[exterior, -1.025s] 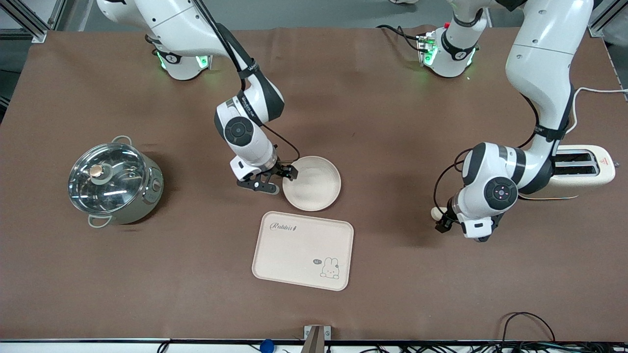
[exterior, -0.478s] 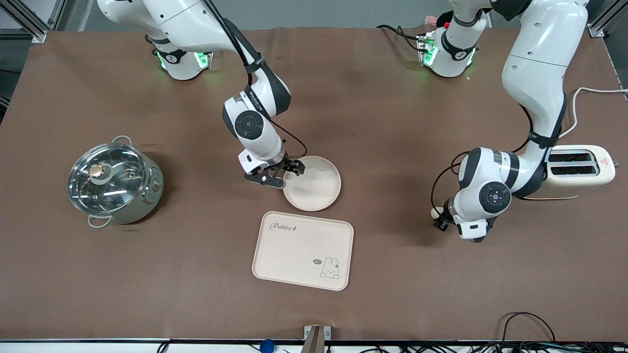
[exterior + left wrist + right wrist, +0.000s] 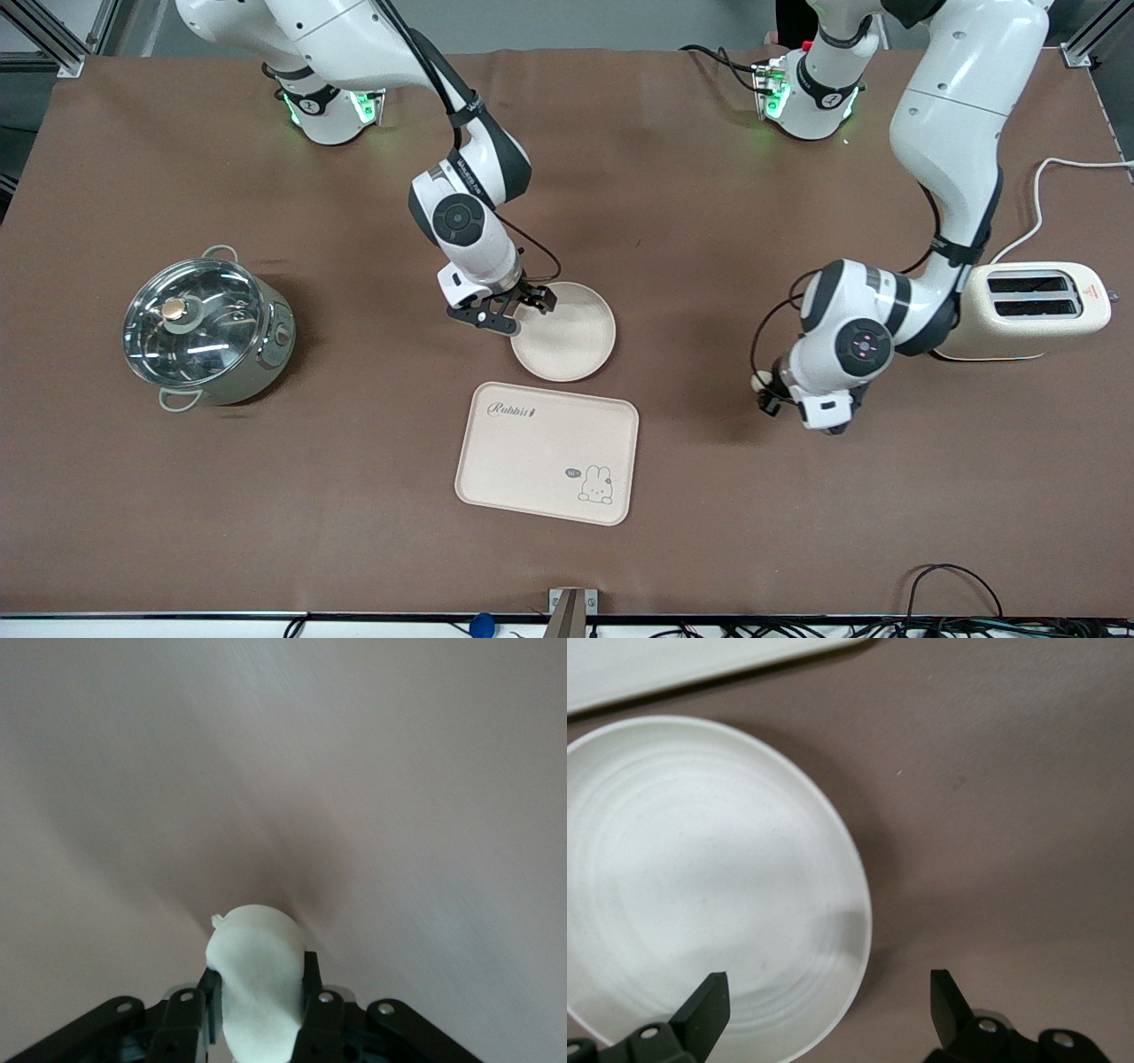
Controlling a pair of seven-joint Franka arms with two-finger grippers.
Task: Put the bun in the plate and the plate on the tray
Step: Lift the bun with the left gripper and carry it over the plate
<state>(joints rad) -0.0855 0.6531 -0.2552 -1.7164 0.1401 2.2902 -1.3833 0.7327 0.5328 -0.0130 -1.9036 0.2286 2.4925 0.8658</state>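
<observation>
The bun (image 3: 760,383) is a small pale lump held in my left gripper (image 3: 767,393), which is shut on it above the bare table between the toaster and the plate. In the left wrist view the bun (image 3: 257,966) fills the gap between the fingers of the left gripper (image 3: 257,997). The round cream plate (image 3: 576,341) lies on the table, with the Rabbit tray (image 3: 547,452) nearer to the front camera. My right gripper (image 3: 524,307) is open at the plate's rim. In the right wrist view the plate's edge (image 3: 859,904) lies between the fingers of the right gripper (image 3: 826,1001).
A steel pot with a glass lid (image 3: 208,328) stands toward the right arm's end of the table. A cream toaster (image 3: 1036,310) with a white cable stands at the left arm's end. A corner of the tray (image 3: 656,665) shows in the right wrist view.
My left gripper has carried the bun away from the toaster, toward the plate. My right gripper has shifted a little along the plate's rim and stays open.
</observation>
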